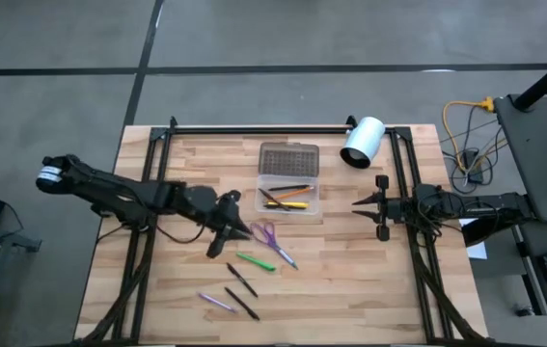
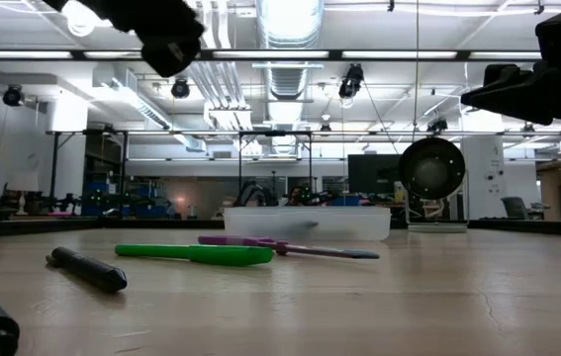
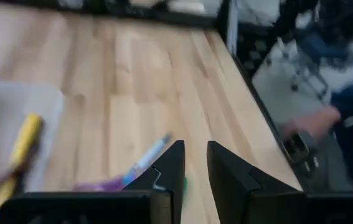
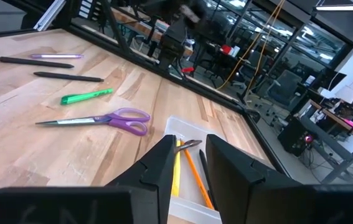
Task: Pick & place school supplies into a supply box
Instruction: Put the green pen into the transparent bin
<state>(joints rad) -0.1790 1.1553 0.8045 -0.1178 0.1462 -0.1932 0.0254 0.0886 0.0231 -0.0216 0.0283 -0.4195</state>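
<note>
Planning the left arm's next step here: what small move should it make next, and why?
Probably lower the left gripper toward the green and black pens, away from the scissors. It is still well above them with nothing between its slightly parted fingers, and the scissors, green pen and others lie outside the open supply box. The right gripper waits at the table's right edge.
</note>
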